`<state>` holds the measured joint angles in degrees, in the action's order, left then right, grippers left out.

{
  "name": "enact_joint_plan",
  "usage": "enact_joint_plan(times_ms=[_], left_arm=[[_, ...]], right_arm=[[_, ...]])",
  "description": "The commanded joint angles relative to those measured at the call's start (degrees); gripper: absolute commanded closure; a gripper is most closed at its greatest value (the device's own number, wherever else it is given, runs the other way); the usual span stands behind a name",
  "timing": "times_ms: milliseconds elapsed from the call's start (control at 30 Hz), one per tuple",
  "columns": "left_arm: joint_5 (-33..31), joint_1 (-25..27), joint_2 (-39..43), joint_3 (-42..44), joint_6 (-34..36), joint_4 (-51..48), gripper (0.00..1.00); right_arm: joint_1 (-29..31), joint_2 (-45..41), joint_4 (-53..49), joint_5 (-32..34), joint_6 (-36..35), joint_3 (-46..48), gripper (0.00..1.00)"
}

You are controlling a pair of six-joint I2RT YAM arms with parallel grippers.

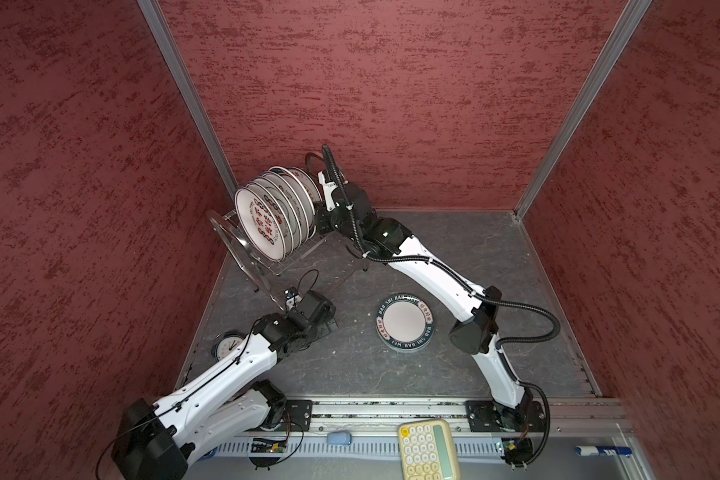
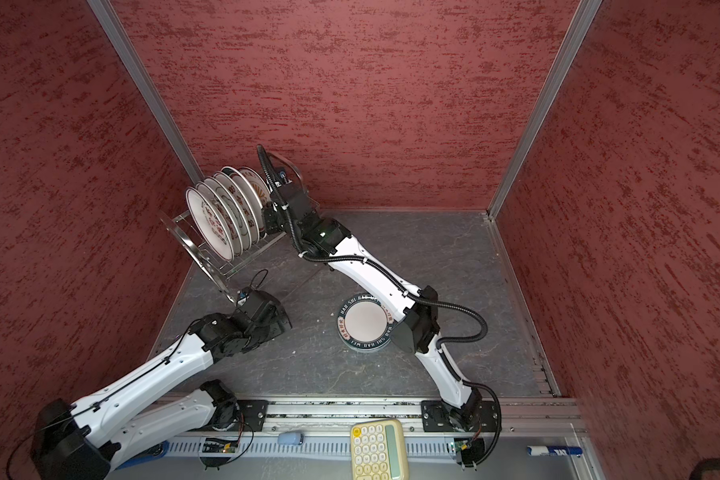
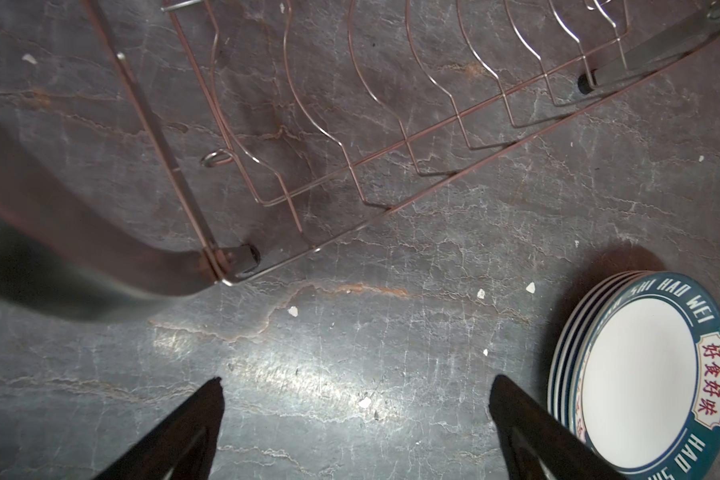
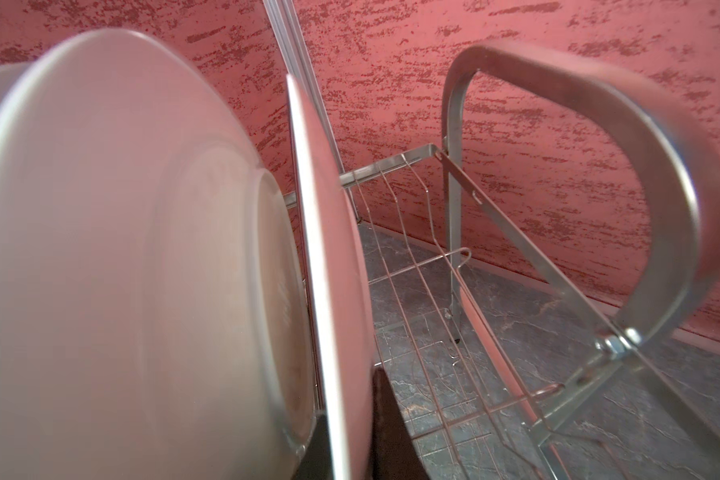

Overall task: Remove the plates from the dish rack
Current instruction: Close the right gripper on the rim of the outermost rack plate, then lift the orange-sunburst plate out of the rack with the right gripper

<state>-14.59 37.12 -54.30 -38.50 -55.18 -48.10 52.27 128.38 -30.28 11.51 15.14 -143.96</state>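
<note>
The dish rack stands at the back left, and several white plates sit upright in its top tier. My right gripper reaches in at the far end of that row. In the right wrist view the right gripper is shut on the rim of the rearmost plate, one dark finger on each face. A stack of teal-rimmed plates lies flat on the table. My left gripper hangs open over bare table near the rack's front leg.
Red walls close in at the back and on both sides, with the rack's arched handle near the back wall. A small clock sits under my left arm. A yellow calculator and a marker lie beyond the front rail.
</note>
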Motion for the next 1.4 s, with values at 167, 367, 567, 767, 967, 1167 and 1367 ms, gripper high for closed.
enact_joint_plan(times_ms=[167, 367, 567, 767, 967, 1167, 1367], left_arm=[[5.87, -0.39, 0.15, 1.18, 4.98, 5.74, 0.01], [6.31, -0.39, 0.78, 1.42, 5.49, 7.22, 0.01], [6.83, -0.39, -0.36, 0.81, 5.61, 7.49, 0.01], [7.17, -0.40, -0.63, 0.44, 5.86, 7.76, 0.01], [7.45, -0.40, -0.54, 0.10, 5.93, 7.85, 0.01], [7.90, -0.39, -0.28, 0.13, 6.17, 7.58, 0.01], [8.23, 0.35, 0.39, 1.22, 6.65, 9.64, 0.01]], right_arm=[[1.08, -2.25, 2.89, 8.54, -4.97, -1.89, 1.00], [1.09, -3.27, 3.63, 10.35, -6.06, -1.89, 1.00], [1.07, -4.10, 4.94, 11.15, -6.04, -1.77, 1.00], [1.08, -5.06, 6.85, 11.48, -6.26, -1.74, 1.00], [1.08, -6.10, 8.45, 13.61, -7.92, -1.81, 1.00], [1.08, -7.59, 11.47, 19.94, -13.15, -1.82, 1.00], [0.88, -10.11, 15.82, 26.36, -20.84, -1.81, 1.00]])
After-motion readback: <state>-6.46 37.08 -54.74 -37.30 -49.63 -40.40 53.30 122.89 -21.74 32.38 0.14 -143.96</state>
